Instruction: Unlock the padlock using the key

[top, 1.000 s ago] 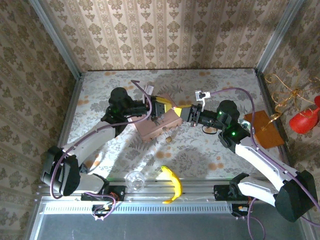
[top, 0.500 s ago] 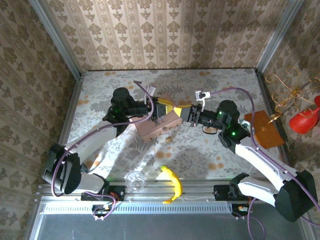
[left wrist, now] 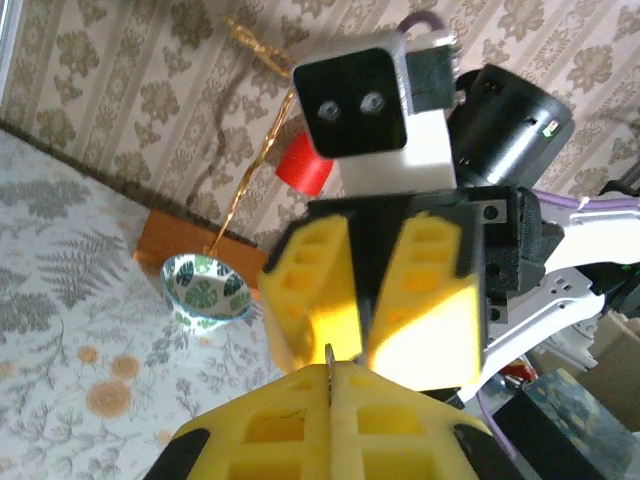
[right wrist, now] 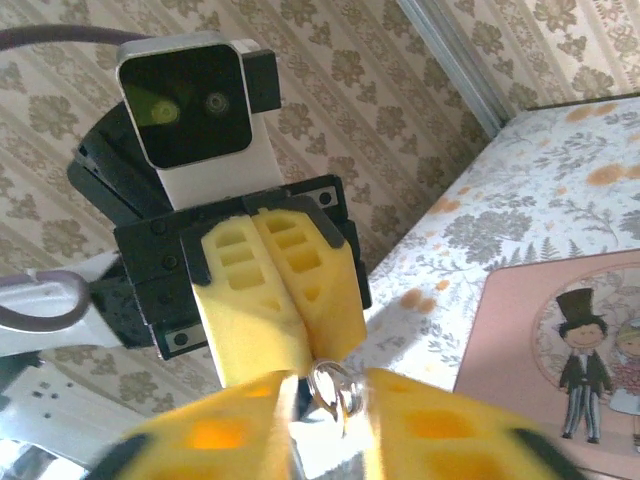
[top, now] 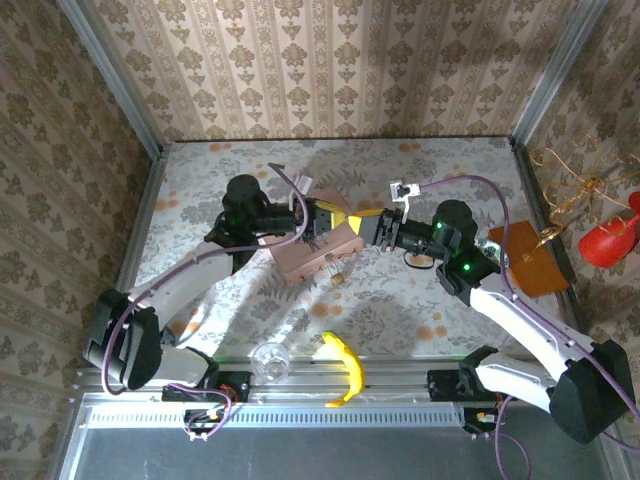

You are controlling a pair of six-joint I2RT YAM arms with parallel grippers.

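My two grippers meet tip to tip above the far end of the pink tin (top: 300,262). The left gripper (left wrist: 330,372) is shut on the key (left wrist: 329,357), a thin grey sliver standing up between its yellow pads. In the right wrist view the key's silvery loop (right wrist: 340,388) sits between the parted fingers of my right gripper (right wrist: 335,400), which is open and blurred. The left gripper (right wrist: 315,355) presses on that loop from across. A tiny brownish thing on the cloth by the tin's near corner looks like the padlock (top: 338,277).
A banana (top: 345,368) and a clear glass (top: 270,358) lie near the front rail. A small leaf-patterned bowl (left wrist: 205,290) and a brown board (top: 530,258) stand on the right. Metal frame posts edge the table.
The left gripper has closed on the key. The right gripper's jaws have come apart around it. Both arms have barely shifted.
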